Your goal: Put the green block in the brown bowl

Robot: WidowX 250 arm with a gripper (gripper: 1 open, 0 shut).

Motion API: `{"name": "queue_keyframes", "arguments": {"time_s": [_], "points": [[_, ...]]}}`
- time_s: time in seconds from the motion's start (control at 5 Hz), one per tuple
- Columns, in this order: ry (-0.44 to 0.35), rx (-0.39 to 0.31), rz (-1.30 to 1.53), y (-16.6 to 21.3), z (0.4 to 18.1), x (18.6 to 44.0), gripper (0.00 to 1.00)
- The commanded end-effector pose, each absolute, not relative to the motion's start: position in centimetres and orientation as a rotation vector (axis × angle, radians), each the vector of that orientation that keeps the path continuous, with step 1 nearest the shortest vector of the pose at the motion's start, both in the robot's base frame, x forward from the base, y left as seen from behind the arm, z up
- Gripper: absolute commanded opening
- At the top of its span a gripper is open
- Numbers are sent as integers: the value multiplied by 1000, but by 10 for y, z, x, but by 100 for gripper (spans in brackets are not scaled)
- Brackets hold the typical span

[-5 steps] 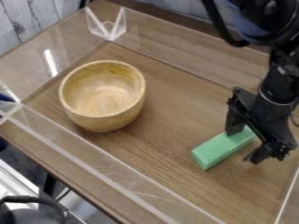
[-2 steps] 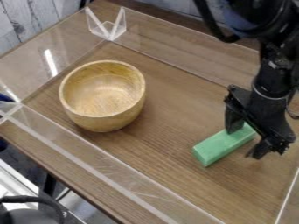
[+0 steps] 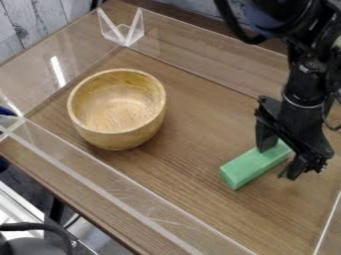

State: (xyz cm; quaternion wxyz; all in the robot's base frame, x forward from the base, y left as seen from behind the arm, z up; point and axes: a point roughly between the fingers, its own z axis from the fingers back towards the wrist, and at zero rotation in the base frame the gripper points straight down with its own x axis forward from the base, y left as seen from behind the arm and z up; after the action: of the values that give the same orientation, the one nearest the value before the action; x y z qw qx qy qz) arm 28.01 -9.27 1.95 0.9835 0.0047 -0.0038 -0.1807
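The green block (image 3: pixel 252 167) lies flat on the wooden table at the right, near the front edge. My gripper (image 3: pixel 292 152) hangs straight down over its far right end, jaws open, one finger (image 3: pixel 268 135) on the block's far side and the other finger (image 3: pixel 314 164) to its right. The fingers straddle that end of the block without closing on it. The brown bowl (image 3: pixel 118 108) stands empty at the left of the table, well apart from block and gripper.
A clear acrylic wall (image 3: pixel 94 174) rims the table along the front and left. A clear folded stand (image 3: pixel 122 27) sits at the back left corner. Bare wood (image 3: pixel 200 110) lies between bowl and block.
The arm has risen slightly and shifted a little toward the back. The block has shifted slightly toward the back, the bowl has not moved, and the jaws stay open.
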Motion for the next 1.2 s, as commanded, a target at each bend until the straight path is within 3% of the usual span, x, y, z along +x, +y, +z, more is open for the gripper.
{"name": "queue_keyframes", "arguments": {"time_s": [0.0, 1.0], "points": [[62, 41, -373, -71, 9, 276, 100], [224, 105, -367, -59, 7, 264, 100]]}}
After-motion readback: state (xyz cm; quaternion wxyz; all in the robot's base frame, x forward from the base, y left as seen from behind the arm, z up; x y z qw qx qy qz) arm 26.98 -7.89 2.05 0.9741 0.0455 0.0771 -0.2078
